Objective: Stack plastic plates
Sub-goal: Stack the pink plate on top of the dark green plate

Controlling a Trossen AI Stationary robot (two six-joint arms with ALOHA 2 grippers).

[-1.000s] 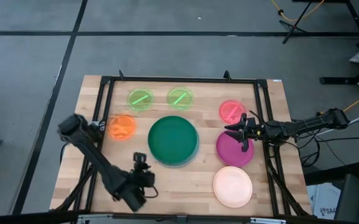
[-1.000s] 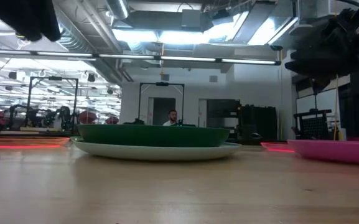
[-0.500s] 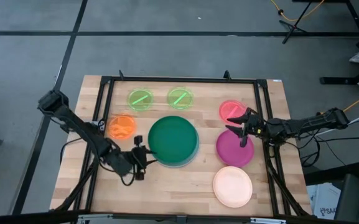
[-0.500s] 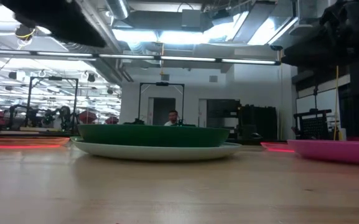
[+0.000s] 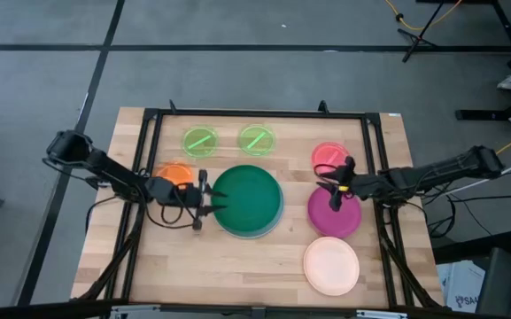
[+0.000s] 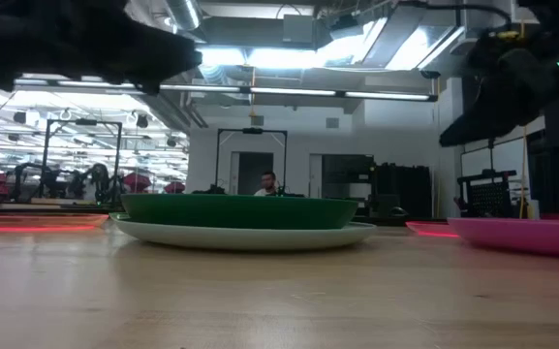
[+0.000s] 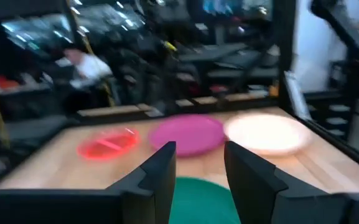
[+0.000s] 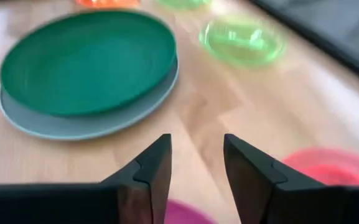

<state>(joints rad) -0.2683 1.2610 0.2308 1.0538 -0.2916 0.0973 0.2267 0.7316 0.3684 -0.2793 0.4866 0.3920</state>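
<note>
With only the dark green plate nested on the light blue plate at frame centre, barely begun. Magenta plate and cream plate lower right, pink plate, orange plate and neon green plates scattered, all unstacked. Left gripper open, empty, beside green; right gripper open, empty, over magenta.

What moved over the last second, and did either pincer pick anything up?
The left pincer swung from the table's front edge up to the dark green plate's left rim, empty. The right pincer shifted slightly over the magenta plate, also empty. All plates stayed put.
</note>
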